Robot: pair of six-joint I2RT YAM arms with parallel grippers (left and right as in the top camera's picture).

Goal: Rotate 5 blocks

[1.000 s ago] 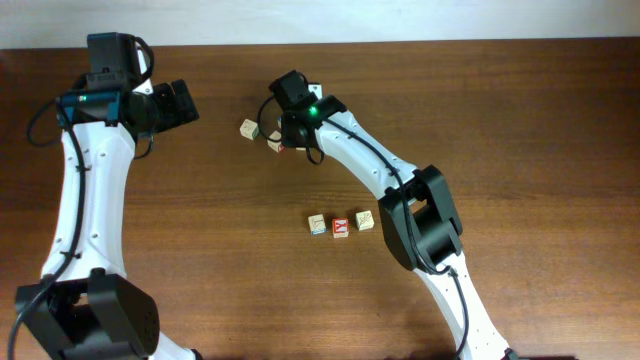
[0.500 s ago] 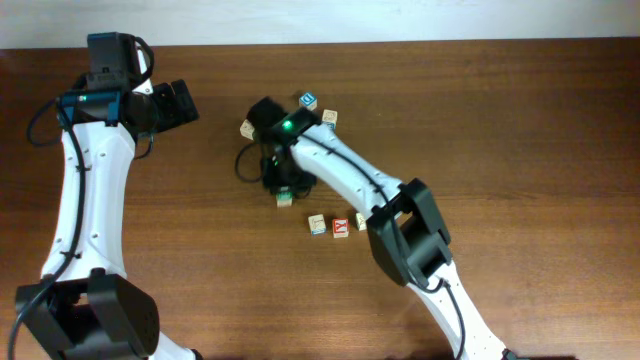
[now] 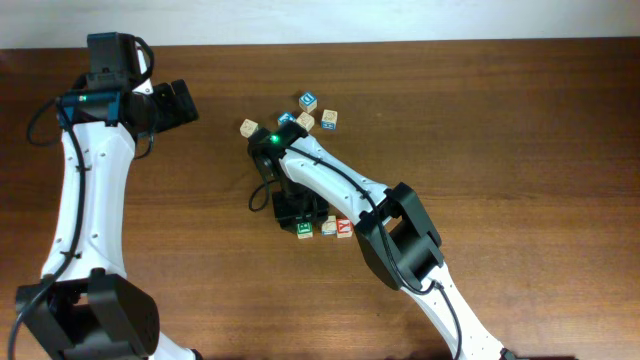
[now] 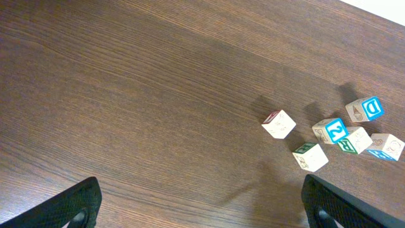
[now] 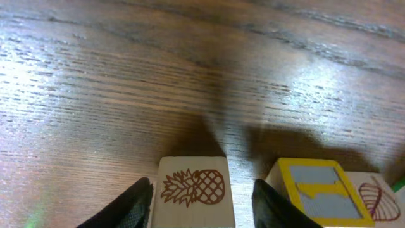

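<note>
My right gripper [image 3: 300,216] is low over the front row of blocks, open. In the right wrist view its fingers stand on either side of a light-wood block with a brown pineapple face [image 5: 193,190]; there is a gap at the right finger [image 5: 269,202]. In the overhead view this block shows green [image 3: 303,231] at the row's left end, beside a second block [image 3: 327,227] and a red-faced one [image 3: 343,228]. A yellow-framed block [image 5: 313,190] sits just to its right. My left gripper [image 4: 205,215] hangs open over bare wood at the back left.
A loose group lies at the back: a plain wood cube [image 3: 249,128], two blue-faced cubes [image 3: 308,100] [image 3: 285,118] and two wood cubes [image 3: 304,122] [image 3: 328,119]. The left wrist view shows them to its right, with a blue "2" [image 4: 330,130] and a blue "D" [image 4: 365,109].
My right arm swung from the back group to the front row with a block, which now rests at the row's left end. Its jaws have widened. The left arm stayed still.
</note>
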